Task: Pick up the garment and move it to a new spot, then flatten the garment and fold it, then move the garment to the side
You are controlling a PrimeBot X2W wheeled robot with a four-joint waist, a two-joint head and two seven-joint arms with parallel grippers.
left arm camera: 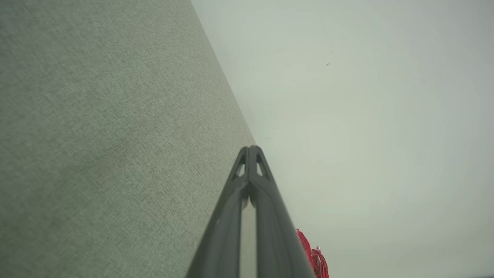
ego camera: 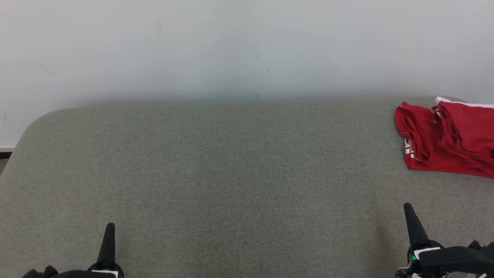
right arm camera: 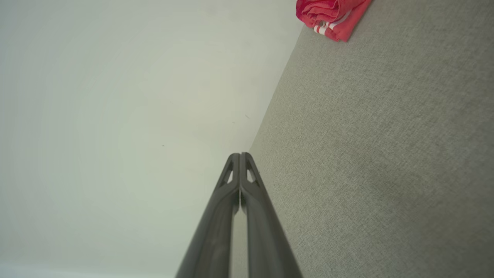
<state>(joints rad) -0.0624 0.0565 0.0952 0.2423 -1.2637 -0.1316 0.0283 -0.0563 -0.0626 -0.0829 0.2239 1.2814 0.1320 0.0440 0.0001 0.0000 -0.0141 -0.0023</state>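
1. Garment (ego camera: 447,139): red cloth with white trim, gathered into a compact layered bundle. Rounded folds are stacked along the side nearest the centre of the surface. A pair of short white stripes shows at its near corner, and a white band runs along its far edge. Its right part runs off the edge of the head view.
2. Position: it lies on the grey fabric surface (ego camera: 231,173), ahead of the right gripper (ego camera: 407,207) fingertips and a little to their right, well apart from them. It is far off to the right of the left gripper (ego camera: 110,226). It sits close to the pale wall (ego camera: 231,46) at the back of the surface.
3. Right gripper: the two dark fingers are pressed together from tip down, with nothing between them.
4. Left gripper: fingers likewise closed tip to tip, gripping nothing.
5. Right wrist view: the bundle shows far past the fingertips, up and to their right, striped corner towards the camera.
6. Left wrist view: a sliver of red folds shows just beside the lower flank of the right-hand finger. Too little is visible to tell its shape.
7. Neither set of fingertips touches the fabric.
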